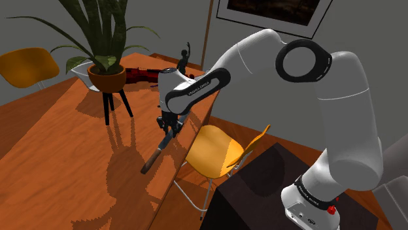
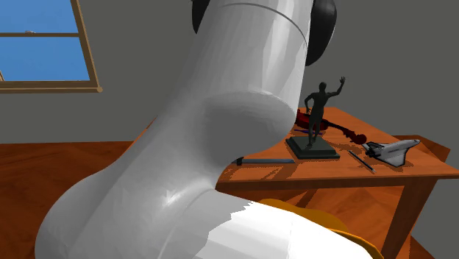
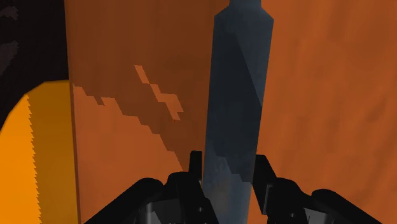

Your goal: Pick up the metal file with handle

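Gripper [image 3: 229,170] fingers clamp the grey blade of the file [image 3: 238,95]; its far end is cut off. Touching the table [image 1: 59,157] or not: can't tell. Shoulder view: file slants down, brown handle lowest, at the table edge beside a yellow chair [image 1: 219,151]. Arm [image 1: 261,59] arches forward, wrist pointing down.

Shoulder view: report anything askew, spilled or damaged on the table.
Nothing stands out. The grey metal file with a brown handle is near the edge of the brown wooden table, its blade clasped by the black gripper; the potted green plant and the dark figurine stand upright.
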Controlling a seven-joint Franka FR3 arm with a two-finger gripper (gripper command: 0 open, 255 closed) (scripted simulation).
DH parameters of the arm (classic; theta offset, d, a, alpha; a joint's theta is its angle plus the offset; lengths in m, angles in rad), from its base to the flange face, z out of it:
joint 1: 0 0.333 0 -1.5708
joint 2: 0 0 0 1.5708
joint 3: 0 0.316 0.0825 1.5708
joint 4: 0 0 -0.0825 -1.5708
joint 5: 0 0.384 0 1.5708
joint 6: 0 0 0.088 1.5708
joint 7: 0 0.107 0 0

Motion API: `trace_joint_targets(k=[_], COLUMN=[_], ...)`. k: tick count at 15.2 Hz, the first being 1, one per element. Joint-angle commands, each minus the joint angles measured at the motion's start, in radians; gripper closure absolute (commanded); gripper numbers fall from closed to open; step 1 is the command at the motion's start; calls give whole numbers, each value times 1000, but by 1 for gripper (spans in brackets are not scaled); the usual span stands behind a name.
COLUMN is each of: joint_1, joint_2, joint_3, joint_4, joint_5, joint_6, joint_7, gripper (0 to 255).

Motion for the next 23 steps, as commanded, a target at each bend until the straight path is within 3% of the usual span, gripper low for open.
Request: trace_joint_targets(k=[1,6,23], joint_1=[0,-1,-26], joint_2=[0,-1,-134], joint_3=[0,0,36], joint_4=[0,-3,1], joint_5=[0,0,47], joint_6=[0,3,-131], joint_7=[0,0,-25], gripper=[255,255,255])
